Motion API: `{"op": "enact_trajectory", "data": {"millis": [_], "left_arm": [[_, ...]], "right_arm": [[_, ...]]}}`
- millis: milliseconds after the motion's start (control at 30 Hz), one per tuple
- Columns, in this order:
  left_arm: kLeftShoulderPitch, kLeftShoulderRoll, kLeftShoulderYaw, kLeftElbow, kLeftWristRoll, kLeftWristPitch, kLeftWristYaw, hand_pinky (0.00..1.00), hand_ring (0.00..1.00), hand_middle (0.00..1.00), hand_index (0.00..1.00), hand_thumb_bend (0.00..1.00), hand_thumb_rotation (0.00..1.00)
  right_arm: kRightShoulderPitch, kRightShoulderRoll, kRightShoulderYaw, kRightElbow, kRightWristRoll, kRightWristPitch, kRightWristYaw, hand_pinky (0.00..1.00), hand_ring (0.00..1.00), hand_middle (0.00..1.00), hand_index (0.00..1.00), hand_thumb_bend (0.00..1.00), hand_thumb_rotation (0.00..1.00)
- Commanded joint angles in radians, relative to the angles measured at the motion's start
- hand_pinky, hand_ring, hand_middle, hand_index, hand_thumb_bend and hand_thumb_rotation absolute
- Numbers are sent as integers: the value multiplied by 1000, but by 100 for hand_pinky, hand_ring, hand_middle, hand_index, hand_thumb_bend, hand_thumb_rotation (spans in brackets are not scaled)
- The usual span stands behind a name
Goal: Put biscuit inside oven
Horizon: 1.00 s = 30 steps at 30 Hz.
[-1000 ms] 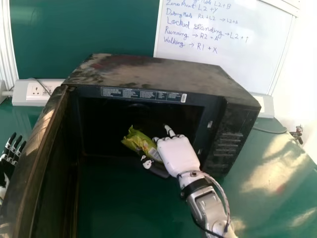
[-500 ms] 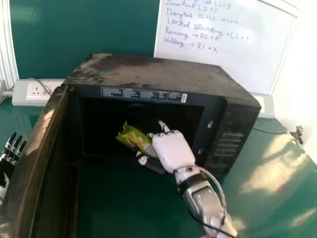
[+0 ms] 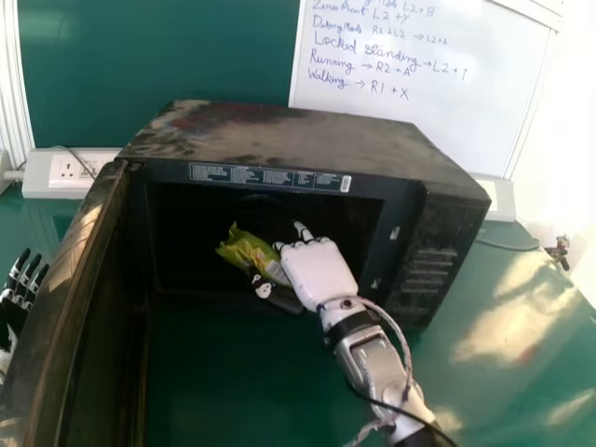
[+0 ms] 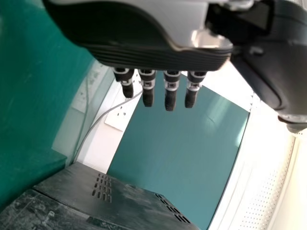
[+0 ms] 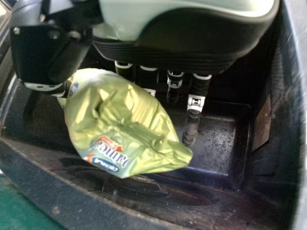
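Biscuit packet (image 3: 250, 254) gripped by right hand (image 3: 319, 272), inside oven (image 3: 279, 140). Carry-in seems nearly done; release, withdrawal remain. Left hand (image 3: 13, 315) idle left of oven, fingers straight.

Oven interior (image 3: 191, 233) dim; glare on green table (image 3: 517, 326); white wall (image 3: 563, 186) bright.

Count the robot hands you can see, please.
2. The right robot hand is at the opening of the oven, gripping the green biscuit packet. The left robot hand is at the head view's left edge, beside the open door.
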Motion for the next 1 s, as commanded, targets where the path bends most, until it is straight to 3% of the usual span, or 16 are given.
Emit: {"op": "enact_trajectory", "data": {"millis": [0,167,300,433,700,967], "left_arm": [[23,-36,-7,33,-9,-4,-3,72,73,79,90,15,0],[26,-36,-8,31,-6,-5,-1,67,72,79,89,14,0],[27,-36,-7,27,-11,1,-3,70,73,80,89,13,0],[26,-35,-8,35,-8,-7,-9,69,72,79,89,13,0],[27,-39,-7,25,-11,2,0,70,71,79,90,14,0],[28,-40,-8,27,-8,-1,0,71,73,80,89,14,0]], "right_arm": [[-49,11,11,36,17,-5,-31,53,54,47,53,52,0],[-107,24,32,123,28,-3,-69,58,60,50,49,53,0],[-161,33,55,213,31,-13,-125,57,56,48,51,53,0],[-220,49,75,329,40,-27,-200,46,48,44,54,52,0],[-311,76,110,511,77,-56,-303,52,52,46,54,52,0],[-383,118,141,663,111,-92,-379,49,50,46,54,52,0]]}}
